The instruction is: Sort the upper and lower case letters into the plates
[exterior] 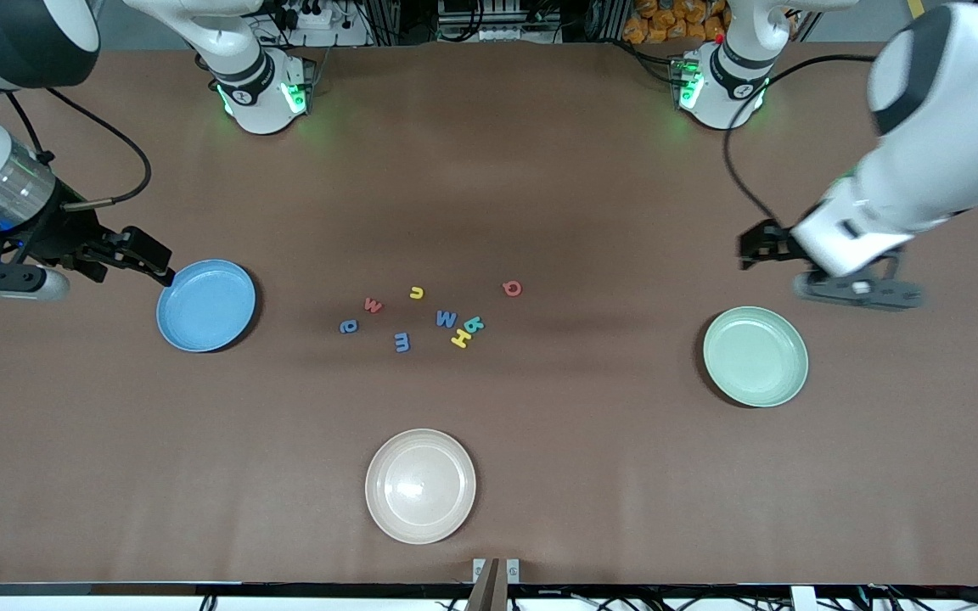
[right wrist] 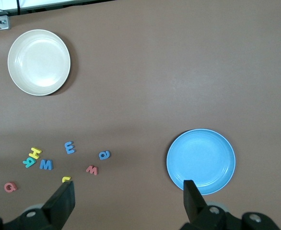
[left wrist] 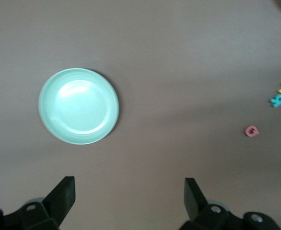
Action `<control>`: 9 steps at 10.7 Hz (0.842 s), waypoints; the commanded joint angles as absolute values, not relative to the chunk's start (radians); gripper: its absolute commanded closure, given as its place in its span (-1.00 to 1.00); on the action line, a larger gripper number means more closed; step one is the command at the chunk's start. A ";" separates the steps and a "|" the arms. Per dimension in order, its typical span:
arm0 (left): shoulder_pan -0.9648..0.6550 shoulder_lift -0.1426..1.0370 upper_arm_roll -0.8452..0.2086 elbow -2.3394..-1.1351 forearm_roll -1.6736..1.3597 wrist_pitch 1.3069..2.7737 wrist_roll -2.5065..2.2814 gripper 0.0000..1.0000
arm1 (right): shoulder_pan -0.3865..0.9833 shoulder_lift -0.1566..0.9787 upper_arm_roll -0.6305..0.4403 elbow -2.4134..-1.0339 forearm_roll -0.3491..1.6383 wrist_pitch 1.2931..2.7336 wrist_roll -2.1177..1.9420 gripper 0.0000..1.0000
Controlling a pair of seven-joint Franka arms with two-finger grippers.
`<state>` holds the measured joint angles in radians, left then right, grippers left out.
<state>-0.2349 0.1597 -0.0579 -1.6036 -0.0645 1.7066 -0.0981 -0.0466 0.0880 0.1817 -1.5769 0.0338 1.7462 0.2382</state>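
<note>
three plates sit on the table: sky blue toward the right arm's end, mint toward the left arm's, cream nearest the front camera. all are empty. eight letters lie scattered mid-table between blue and mint. i judge sorting not yet begun. right gripper hovers by the blue plate's rim, jaws spread, holding nothing; left gripper hangs near mint, likewise spread. next move calls for a pinch on one small letter. i read E, H, M, a; others are unclear.
</note>
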 commanded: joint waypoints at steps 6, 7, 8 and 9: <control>-0.570 0.369 -0.064 -1.580 -0.020 1.876 -0.732 -1.00 | -0.035 0.147 0.190 -1.572 0.061 1.704 0.241 -1.00; -0.584 0.412 -0.069 -1.580 -0.026 1.931 -0.805 -1.00 | -0.023 0.147 0.192 -1.575 0.061 1.697 0.250 -1.00; -0.604 0.475 -0.071 -1.580 -0.034 2.006 -0.886 -1.00 | -0.005 0.153 0.190 -1.578 0.061 1.695 0.255 -1.00; -0.641 0.536 -0.071 -1.580 -0.032 2.085 -0.966 -1.00 | -0.003 0.170 0.192 -1.577 0.061 1.695 0.246 -1.00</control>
<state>-0.6064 0.4452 -0.0752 -1.6055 -0.0460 2.0036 -0.8598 -0.0110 0.1567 0.1895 -1.5827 0.0422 1.7065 0.2387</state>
